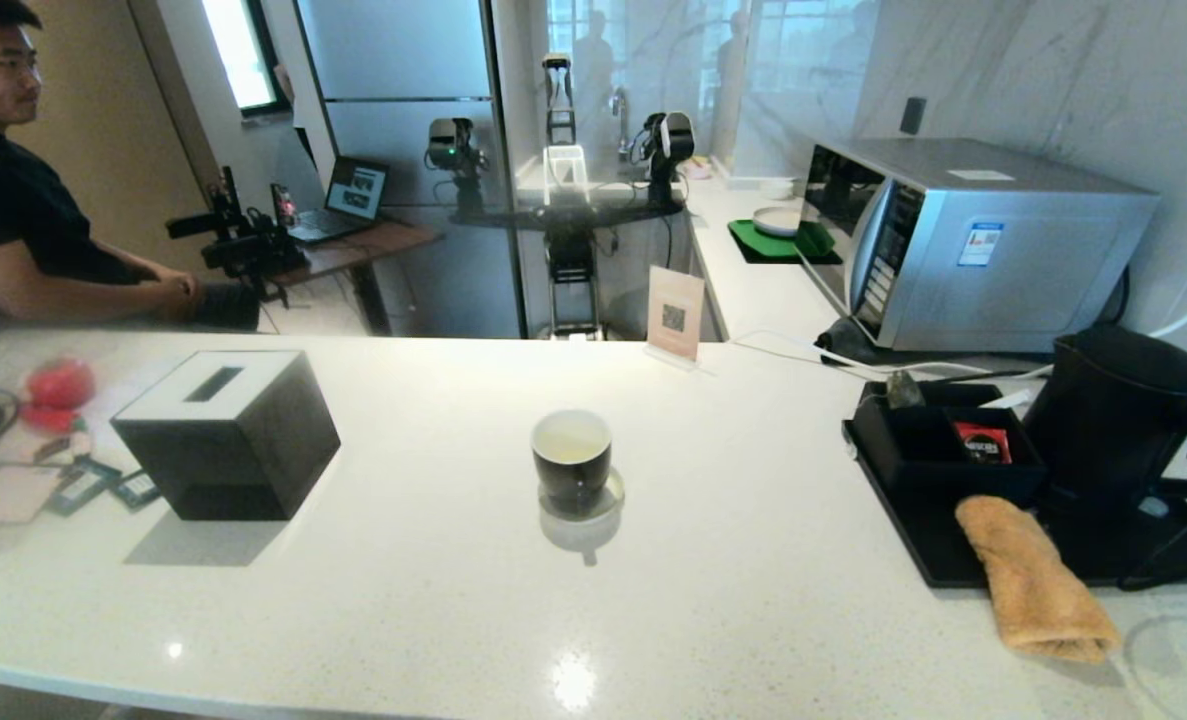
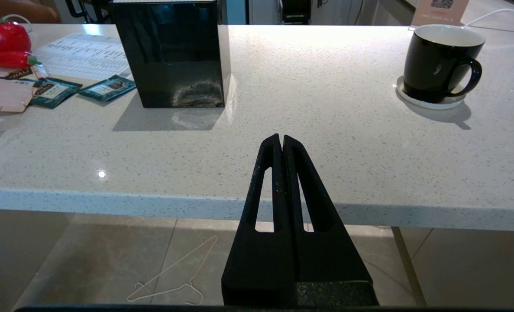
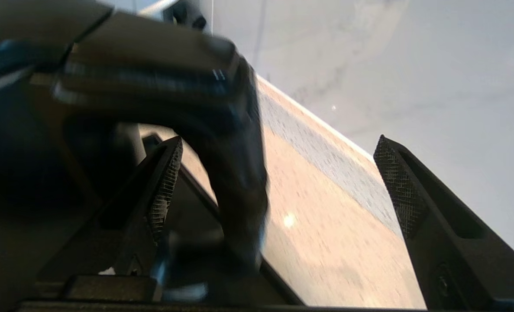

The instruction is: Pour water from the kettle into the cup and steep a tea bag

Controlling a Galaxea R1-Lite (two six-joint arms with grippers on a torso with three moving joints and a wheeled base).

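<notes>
Black box (image 1: 226,432) well left of cup (image 1: 572,455)

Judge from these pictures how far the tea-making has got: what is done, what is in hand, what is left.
Done: the cup holds water, and the kettle stands upright on the black tray. In hand: the right gripper is open around the kettle's handle, apparently letting go. Left: steeping; no tea bag shows in the cup. The left gripper is shut, idle at the counter's near edge.
</notes>
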